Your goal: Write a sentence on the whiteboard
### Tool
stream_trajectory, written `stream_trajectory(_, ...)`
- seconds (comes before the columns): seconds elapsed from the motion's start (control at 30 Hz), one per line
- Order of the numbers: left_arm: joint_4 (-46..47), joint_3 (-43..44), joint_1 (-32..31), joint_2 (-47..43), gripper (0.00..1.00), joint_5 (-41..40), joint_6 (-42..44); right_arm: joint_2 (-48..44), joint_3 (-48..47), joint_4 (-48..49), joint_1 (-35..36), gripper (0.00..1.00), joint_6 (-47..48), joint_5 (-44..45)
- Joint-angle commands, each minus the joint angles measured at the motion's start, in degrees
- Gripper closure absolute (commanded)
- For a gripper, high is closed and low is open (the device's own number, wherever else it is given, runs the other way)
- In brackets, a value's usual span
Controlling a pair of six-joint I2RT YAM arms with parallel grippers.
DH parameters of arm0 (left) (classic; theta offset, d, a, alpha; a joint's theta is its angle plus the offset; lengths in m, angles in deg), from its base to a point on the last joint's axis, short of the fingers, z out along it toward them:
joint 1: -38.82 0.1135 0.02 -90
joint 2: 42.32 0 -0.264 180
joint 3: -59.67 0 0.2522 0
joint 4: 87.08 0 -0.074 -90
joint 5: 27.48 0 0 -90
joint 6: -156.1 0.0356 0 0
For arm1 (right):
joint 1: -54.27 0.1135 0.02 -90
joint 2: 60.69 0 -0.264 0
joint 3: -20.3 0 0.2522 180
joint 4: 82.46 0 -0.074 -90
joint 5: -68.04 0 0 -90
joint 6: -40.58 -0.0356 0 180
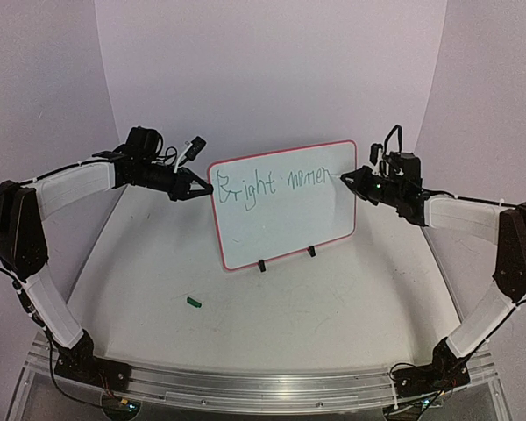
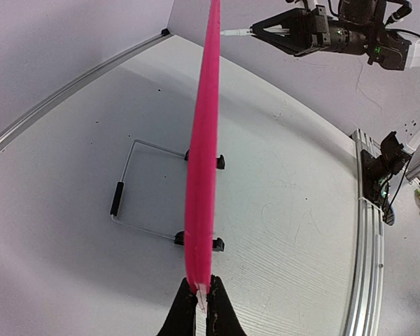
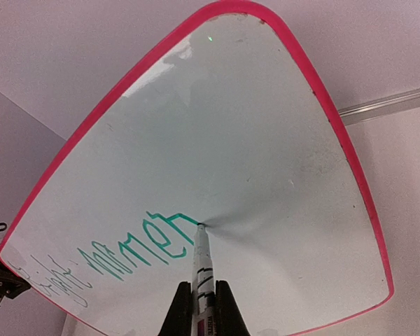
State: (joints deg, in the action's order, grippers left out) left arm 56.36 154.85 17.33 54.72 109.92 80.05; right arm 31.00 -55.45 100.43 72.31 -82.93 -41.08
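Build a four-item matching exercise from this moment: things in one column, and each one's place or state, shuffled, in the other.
Things
1. glossy white rectangular whiteboard with a red-pink rim
2. slim white marker with a green tip
3. small green piece
4. left gripper

Places or states
a. lies loose in front of the board
b. clamped on the board's side edge
c. stands propped up, green writing along its top
d. held in the right gripper, tip against the board at the end of the writing

Pairs: 1-c, 2-d, 3-a, 4-b
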Motion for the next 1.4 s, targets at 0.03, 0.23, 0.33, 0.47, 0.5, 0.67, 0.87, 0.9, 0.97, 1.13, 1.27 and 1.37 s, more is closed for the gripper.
stream_trajectory(0.03, -3.2, 1.8, -1.3, -0.7, 1.0, 0.3, 1.2, -1.7, 1.5, 1.3, -0.4, 1.0, -0.6, 1.2)
stream_trajectory(0.23, -3.3, 1.8, -1.4, -0.7, 1.0, 0.3, 1.2, -1.5, 2.3, 1.5, -0.4, 1.0, -0.9, 1.4)
stream_trajectory(0.33, -3.2, 1.8, -1.4, -0.8, 1.0, 0.3, 1.2, -1.6, 2.2, 1.5, -0.4, 1.0, -0.9, 1.5)
stream_trajectory(0.47, -3.3, 1.8, -1.4, -0.8, 1.0, 0.1, 1.3, -2.1, 1.8, 1.4, -0.4, 1.0, -0.8, 1.1)
stream_trajectory(0.5, -3.3, 1.8, -1.4, -0.8, 1.0, 0.1, 1.3, -2.3, 1.8, 1.4, -0.4, 1.0, -0.8, 1.0)
stream_trajectory(0.67, -3.3, 1.8, -1.4, -0.9, 1.0, 0.2, 1.3, -4.3, 2.6, 1.3, -0.4, 1.0, -0.5, 0.5)
stream_trajectory(0.87, -3.3, 1.8, -1.4, -1.0, 1.0, 0.1, 1.3, -7.3, 3.9, 0.5, -0.5, 1.0, 0.2, -0.7)
stream_trajectory(0.9, -3.3, 1.8, -1.4, -1.0, 1.0, 0.1, 1.3, -7.8, 4.1, 0.4, -0.6, 1.0, 0.3, -1.1)
stream_trajectory(0.97, -3.3, 1.8, -1.5, -1.0, 1.0, 0.1, 1.3, -8.4, 4.3, 0.1, -1.0, 1.0, 0.6, -2.1)
stream_trajectory(1.13, -3.3, 1.7, -1.5, -1.0, 1.0, 0.0, 1.3, -9.2, 4.6, -0.4, -2.6, 1.0, 1.7, -5.5)
stream_trajectory(1.27, -3.4, 1.8, -1.5, -1.0, 1.0, 0.0, 1.4, -9.0, 4.4, -0.3, -3.9, 1.0, 2.8, -8.9)
stream_trajectory(1.37, -3.4, 1.8, -1.5, -0.9, 1.0, 0.0, 1.4, -8.3, 4.0, -0.3, -4.7, 1.0, 3.7, -11.7)
